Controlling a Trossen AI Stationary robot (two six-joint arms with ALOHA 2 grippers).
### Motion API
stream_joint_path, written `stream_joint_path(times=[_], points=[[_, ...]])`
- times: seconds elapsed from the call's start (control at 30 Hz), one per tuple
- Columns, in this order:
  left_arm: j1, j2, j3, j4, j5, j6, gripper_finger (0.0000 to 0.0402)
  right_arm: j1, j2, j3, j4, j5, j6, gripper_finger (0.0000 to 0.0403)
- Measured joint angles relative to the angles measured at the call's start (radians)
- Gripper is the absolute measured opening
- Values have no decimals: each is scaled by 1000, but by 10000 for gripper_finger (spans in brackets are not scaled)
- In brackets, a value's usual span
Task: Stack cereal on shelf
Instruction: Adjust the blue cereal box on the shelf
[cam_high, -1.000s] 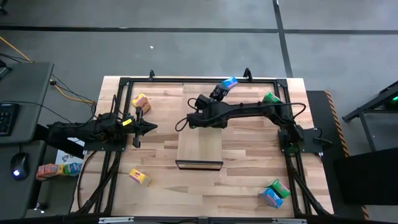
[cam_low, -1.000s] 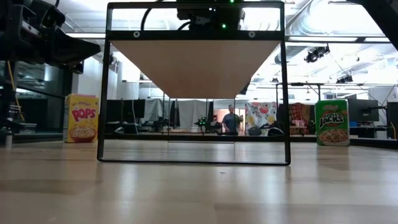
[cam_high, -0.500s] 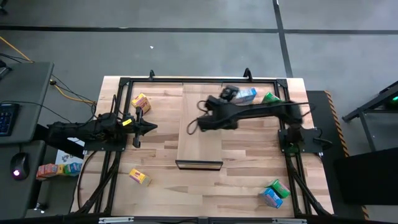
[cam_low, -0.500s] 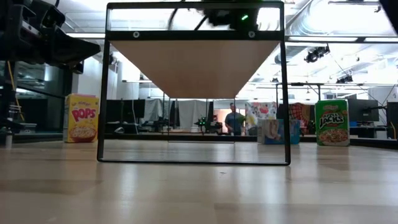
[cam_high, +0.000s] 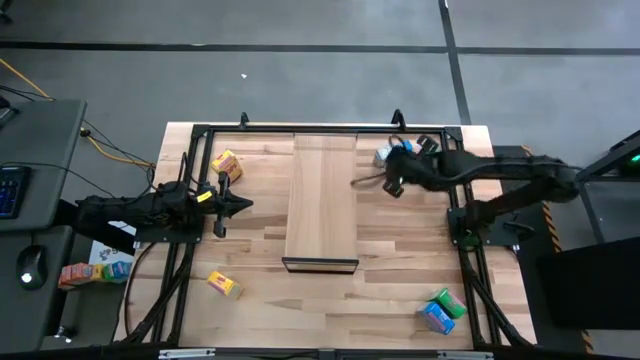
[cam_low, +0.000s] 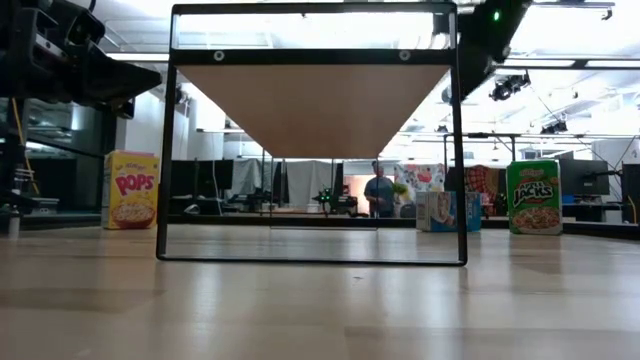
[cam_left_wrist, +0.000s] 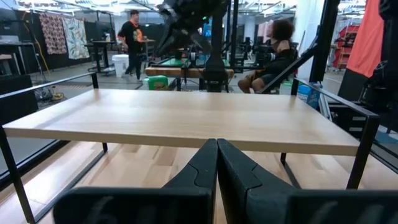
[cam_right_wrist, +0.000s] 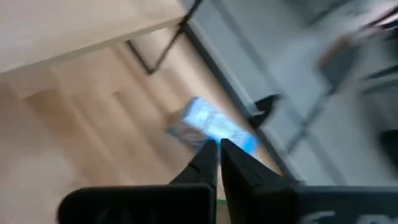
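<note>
Right claw (cam_high: 392, 187) pressed together, empty, near blue box (cam_high: 385, 155) (beside shelf (cam_high: 322, 200)); left claw (cam_high: 243, 205) pressed together.

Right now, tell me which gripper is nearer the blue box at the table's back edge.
Right. The right gripper sits just in front of the blue box; the left gripper waits across the shelf.
</note>
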Motion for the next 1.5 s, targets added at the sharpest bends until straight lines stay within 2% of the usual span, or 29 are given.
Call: stream_joint_path(times=[0.07, 0.17, 0.37, 0.47, 0.57, 0.77, 0.93, 1.5], points=[[0, 0, 0, 0, 0, 0, 3, -84, -21, -30, 66, -99, -74, 32], [0, 0, 0, 0, 0, 0, 3, -214, -5, -23, 115, -211, -172, 84], [0, 0, 0, 0, 0, 0, 3, -399, 159, 83, 58, -403, -327, 206], [0, 0, 0, 0, 0, 0, 3, -451, 259, 131, -18, -440, -435, 254], [0, 0, 0, 0, 0, 0, 3, -470, 334, 151, -41, -439, -572, 283], [0, 0, 0, 0, 0, 0, 3, -461, 437, 152, -15, -368, -824, 293], [0, 0, 0, 0, 0, 0, 3, -454, 481, 152, 37, -302, -945, 293], [0, 0, 0, 0, 0, 0, 3, -461, 605, 150, 137, -269, -1068, 293]])
